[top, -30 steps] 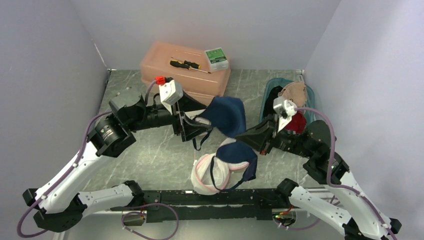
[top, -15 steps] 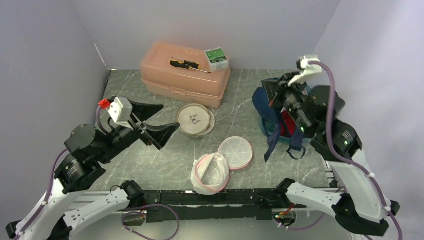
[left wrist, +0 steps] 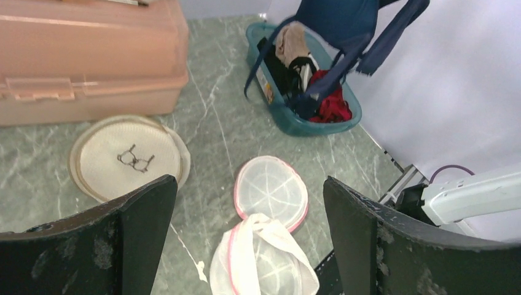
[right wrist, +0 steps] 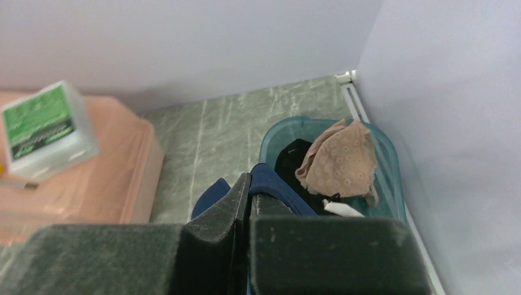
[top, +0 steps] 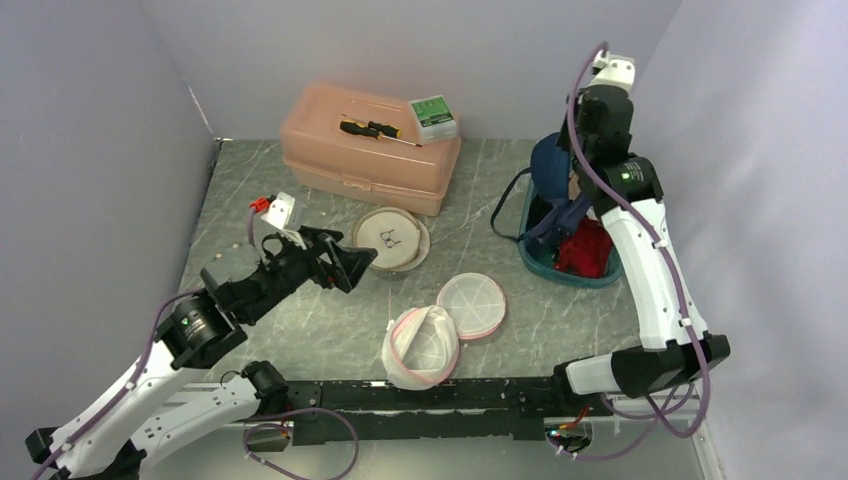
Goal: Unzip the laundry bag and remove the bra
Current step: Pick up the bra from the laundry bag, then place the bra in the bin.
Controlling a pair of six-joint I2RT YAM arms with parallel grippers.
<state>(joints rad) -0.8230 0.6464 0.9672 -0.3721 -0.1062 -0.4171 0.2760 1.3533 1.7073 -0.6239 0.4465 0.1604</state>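
Dangling from right gripper (right wrist: 248,187), navy bra (top: 548,166)

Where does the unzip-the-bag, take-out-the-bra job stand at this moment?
Done: the laundry bag lies unzipped and spread open near the front edge, and the navy bra is out of it. In hand: the right gripper is shut on the bra, holding it above the teal basket, straps dangling toward it. The left gripper is open and empty. Left: probably just releasing the bra into the basket.
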